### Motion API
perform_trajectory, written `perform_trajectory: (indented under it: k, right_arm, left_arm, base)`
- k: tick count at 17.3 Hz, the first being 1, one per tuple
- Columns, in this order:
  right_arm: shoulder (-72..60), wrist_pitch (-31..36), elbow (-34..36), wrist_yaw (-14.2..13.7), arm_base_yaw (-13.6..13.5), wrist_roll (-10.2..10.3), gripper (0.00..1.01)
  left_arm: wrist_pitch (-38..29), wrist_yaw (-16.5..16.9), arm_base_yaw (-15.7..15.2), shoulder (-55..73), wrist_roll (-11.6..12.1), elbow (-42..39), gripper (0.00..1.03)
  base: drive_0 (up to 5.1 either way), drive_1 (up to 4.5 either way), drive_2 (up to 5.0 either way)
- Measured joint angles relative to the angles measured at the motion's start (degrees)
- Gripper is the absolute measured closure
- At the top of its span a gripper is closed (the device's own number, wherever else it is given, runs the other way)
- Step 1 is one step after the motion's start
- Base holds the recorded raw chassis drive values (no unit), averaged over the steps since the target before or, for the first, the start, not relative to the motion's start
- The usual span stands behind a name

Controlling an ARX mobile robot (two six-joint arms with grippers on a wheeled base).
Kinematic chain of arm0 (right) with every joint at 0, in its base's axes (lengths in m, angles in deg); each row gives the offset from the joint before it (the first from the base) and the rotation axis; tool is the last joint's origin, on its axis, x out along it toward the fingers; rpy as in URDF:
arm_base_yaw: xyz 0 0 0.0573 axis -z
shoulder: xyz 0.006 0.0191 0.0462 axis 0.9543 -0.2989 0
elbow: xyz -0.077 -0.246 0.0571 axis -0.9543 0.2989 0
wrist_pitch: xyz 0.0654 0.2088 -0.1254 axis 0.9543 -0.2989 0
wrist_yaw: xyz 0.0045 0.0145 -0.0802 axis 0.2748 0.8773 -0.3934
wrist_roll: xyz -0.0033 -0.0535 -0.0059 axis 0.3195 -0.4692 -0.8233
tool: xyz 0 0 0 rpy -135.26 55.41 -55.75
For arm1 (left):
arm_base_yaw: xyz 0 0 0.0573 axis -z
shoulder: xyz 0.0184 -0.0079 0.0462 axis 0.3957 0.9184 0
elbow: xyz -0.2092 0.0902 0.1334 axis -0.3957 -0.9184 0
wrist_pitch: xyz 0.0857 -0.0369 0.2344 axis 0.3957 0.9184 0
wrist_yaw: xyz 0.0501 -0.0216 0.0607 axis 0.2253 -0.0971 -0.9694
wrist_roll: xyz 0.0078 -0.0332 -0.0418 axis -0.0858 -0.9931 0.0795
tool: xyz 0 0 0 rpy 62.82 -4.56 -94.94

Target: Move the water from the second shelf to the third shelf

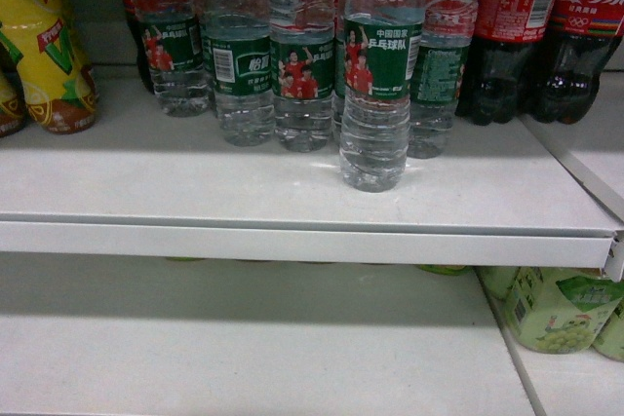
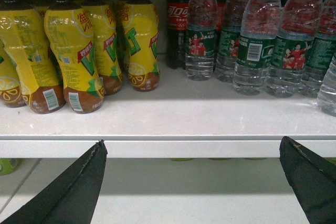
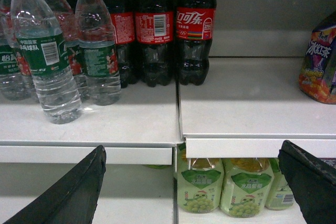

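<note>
Bare shelf fills the frame's left centre; the forward water bottle stands centre-right, more water bottles crowding behind.

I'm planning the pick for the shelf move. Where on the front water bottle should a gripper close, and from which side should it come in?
Grip the front water bottle around its green label band, coming straight in from the open shelf front. It stands upright, ahead of the other water bottles, so its sides look free there. The ribbed clear part below would likely dent more. Both the right gripper and the left gripper are open.
</note>
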Motion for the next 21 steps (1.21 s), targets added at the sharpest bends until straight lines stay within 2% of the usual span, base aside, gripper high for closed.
perform_trajectory:
  k: [20, 21]
  right_arm:
    - [0.0, 0.0, 0.0, 0.0, 0.0, 0.0, 0.03]
    - [-1.84, -6.1, -1.64, 4.11, 1.64, 2.4, 0.03]
  left_arm:
    - [-0.02, 0.0, 0.0, 0.0, 0.0, 0.0, 0.05]
    - [0.0, -0.02, 0.0, 0.0, 0.0, 0.0, 0.05]
  base:
    - [0.0, 0.0, 0.0]
    - [0.0, 0.0, 0.0]
